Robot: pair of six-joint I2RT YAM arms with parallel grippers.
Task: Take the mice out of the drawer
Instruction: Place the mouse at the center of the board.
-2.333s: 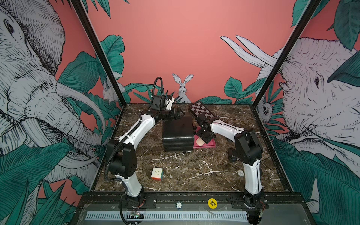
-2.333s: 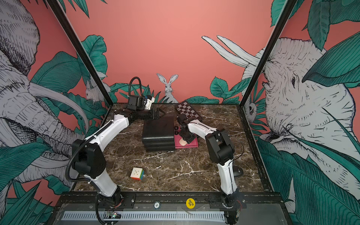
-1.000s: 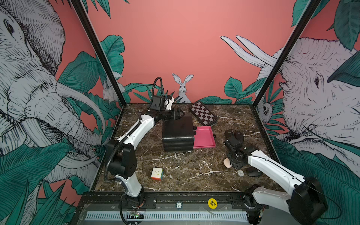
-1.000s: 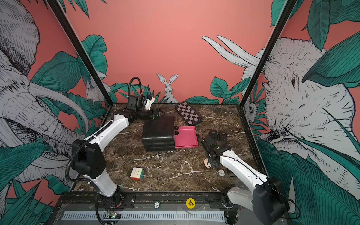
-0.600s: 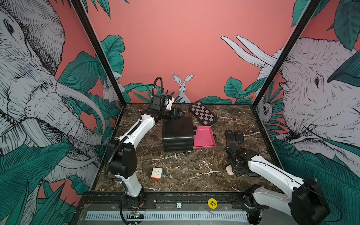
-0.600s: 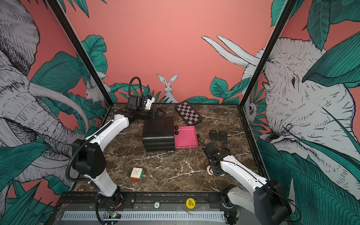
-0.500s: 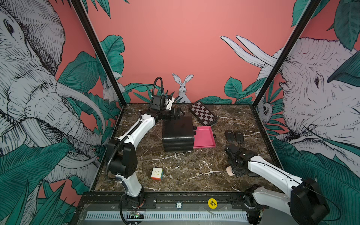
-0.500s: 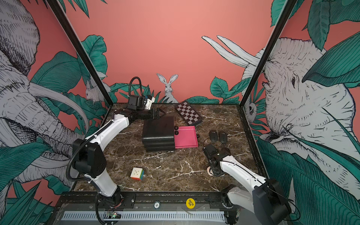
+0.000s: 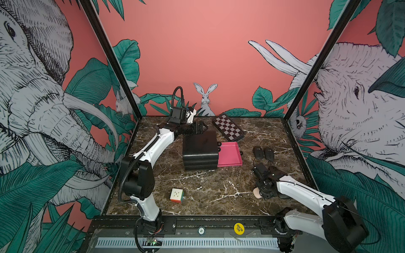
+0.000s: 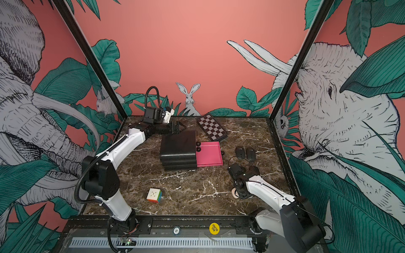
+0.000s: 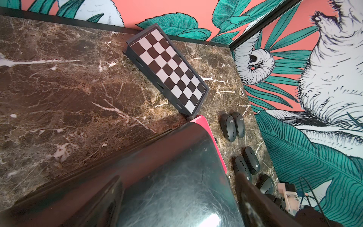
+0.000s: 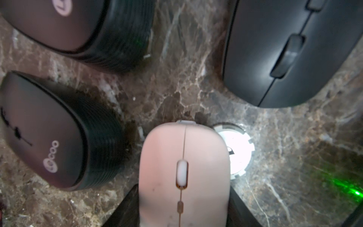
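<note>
light: bright, even | glare: drawer unit (image 11: 167, 176) top | right wrist: soft | edges: warped

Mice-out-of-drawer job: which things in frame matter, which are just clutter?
Job: pink mouse between the right arm's fingers; black mice, already out; pink drawer; black drawer unit.
Lying about: puzzle cube; chessboard; white disc.

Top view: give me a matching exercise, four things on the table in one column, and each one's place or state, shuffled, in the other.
1. pale pink mouse
2. pink drawer
3. puzzle cube
4. chessboard

A. by the back wall
B. pulled out, empty
C. held in the right gripper
D. near the base of the left arm

Pairs: 1-C, 2-B, 3-D, 4-A
</note>
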